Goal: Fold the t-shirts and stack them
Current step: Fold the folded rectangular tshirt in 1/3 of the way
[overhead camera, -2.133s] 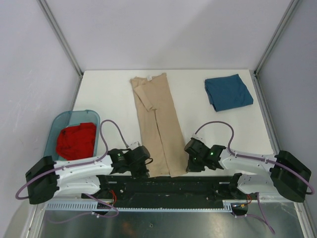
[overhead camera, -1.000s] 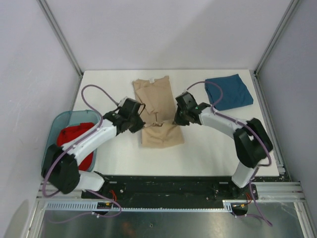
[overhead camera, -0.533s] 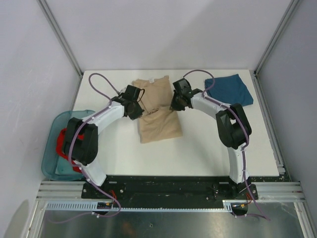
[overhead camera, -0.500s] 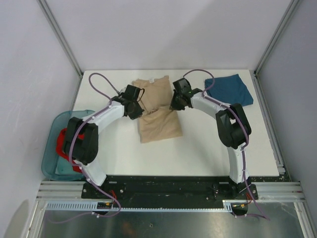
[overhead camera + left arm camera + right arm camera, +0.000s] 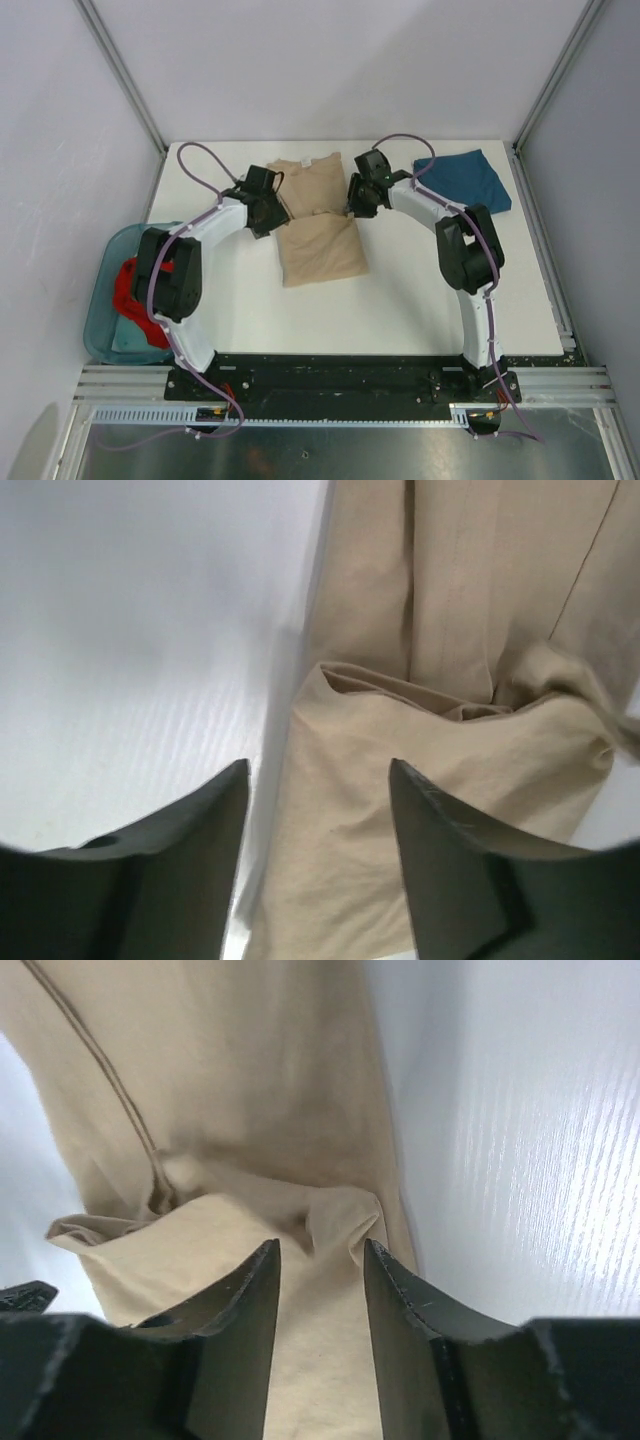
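Plainly, a loose fold, with both grippers open at its edge.

The tan shirt (image 5: 318,228) lies mid-table, its lower half doubled up over the upper, and the edge where they meet is rumpled. The left gripper (image 5: 318,767) and right gripper (image 5: 320,1245) hang at either end of that edge, jaws roughly half apart and holding nothing; whether the tips brush the cloth I cannot tell. A finger could snag the puckered layer on lifting and drag the fold open. The crooked edge may also make a lopsided bundle for stacking with the blue shirt (image 5: 462,185), far right.
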Robot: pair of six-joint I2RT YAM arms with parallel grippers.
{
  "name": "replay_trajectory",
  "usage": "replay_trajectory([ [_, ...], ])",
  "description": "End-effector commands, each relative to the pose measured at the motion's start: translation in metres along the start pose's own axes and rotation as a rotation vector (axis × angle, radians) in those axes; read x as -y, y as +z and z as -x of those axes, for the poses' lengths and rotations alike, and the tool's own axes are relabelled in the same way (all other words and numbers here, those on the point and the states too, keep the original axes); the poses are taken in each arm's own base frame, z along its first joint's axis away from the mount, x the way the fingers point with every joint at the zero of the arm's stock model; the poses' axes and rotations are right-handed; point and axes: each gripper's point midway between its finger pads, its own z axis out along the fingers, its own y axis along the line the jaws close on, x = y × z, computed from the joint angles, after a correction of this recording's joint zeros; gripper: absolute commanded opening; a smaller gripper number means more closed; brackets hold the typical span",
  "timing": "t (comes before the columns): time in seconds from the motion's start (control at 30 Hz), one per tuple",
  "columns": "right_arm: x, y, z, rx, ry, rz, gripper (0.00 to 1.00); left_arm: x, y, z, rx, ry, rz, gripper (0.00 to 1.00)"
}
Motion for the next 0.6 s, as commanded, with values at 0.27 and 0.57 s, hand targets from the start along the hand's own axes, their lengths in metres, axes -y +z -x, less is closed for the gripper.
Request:
replay_trajectory([
  [0.27, -0.024, -0.048, 0.021, 0.061, -0.097, 0.044, 0.32, 0.017, -0.05, 0.009, 0.059, 0.082, -0.149, 0.26],
  [0.57, -0.032, -0.005, -0.002, 0.004, -0.14, 0.069, 0.11, 0.041, -0.006, -0.004, -0.059, 0.113, -0.164, 0.0],
])
